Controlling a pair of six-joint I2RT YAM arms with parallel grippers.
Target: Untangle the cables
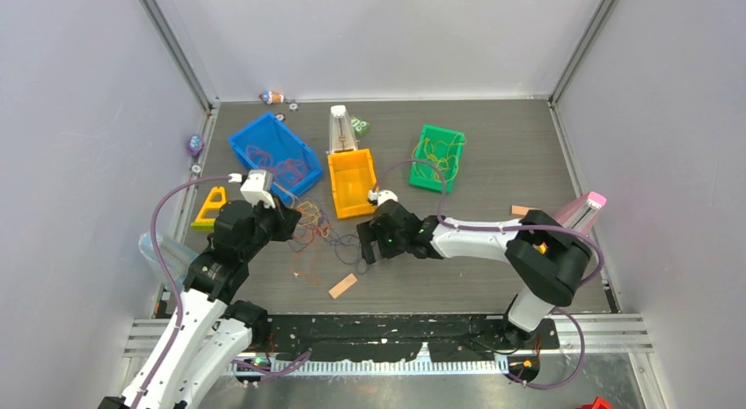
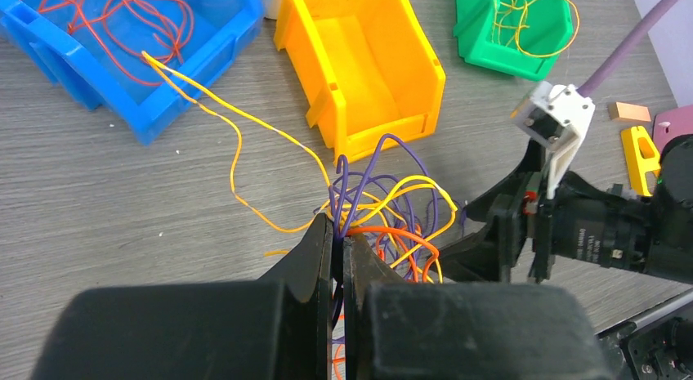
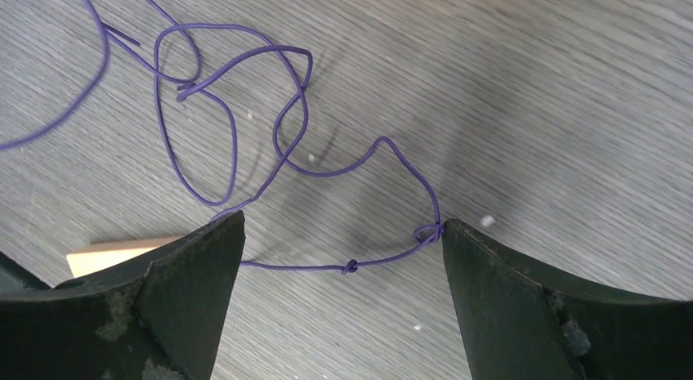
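Lowest in the top view, a small wooden block (image 1: 342, 287) lies on the grey bench (image 1: 422, 286). Just above it, near frame centre, the right claw (image 1: 362, 248) hangs low with its fingers spread wide. In the right wrist view a purple strand (image 3: 294, 266), knotted in several places, lies on the bench and runs from one fingertip across to the other, not pinched.

Left of that, the left claw (image 1: 293, 222) is closed, its fingers (image 2: 320, 248) nipped together on purple strands at the edge of the cables (image 2: 392, 212), a loose tangle of purple, yellow and orange in the middle of the left wrist view. One yellow strand (image 2: 245, 117) trails from the tangle toward the upper left, into the blue bin (image 2: 151, 122), which holds red loops (image 2: 122, 12).

Higher in the frame stands an orange bin (image 1: 352, 182), and to its right a green bin (image 2: 490, 57) with yellow loops (image 2: 531, 24) inside.
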